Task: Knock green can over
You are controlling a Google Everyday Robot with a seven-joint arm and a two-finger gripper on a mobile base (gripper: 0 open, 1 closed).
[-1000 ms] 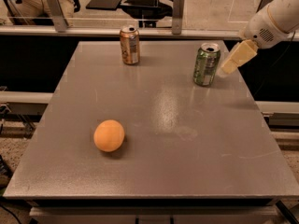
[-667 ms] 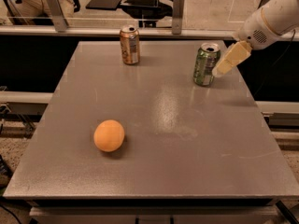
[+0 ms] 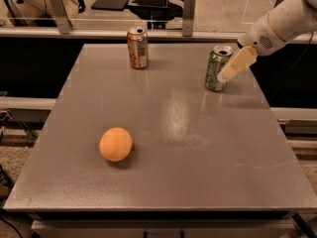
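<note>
The green can (image 3: 216, 67) stands upright on the grey table (image 3: 168, 133) at the far right, with pale markings and a silver top rim. My gripper (image 3: 227, 75) comes in from the upper right on a white arm. Its cream fingers (image 3: 237, 64) slant down to the left and reach in front of the can's right side, covering part of it.
An orange-brown can (image 3: 137, 47) stands upright at the far middle of the table. An orange (image 3: 116, 144) lies at the near left. The table's right edge is close beside the green can. A glass rail with metal posts (image 3: 188, 11) runs behind the table.
My gripper has moved left and slightly down, from beside the green can to in front of its right side. The can still stands upright.
</note>
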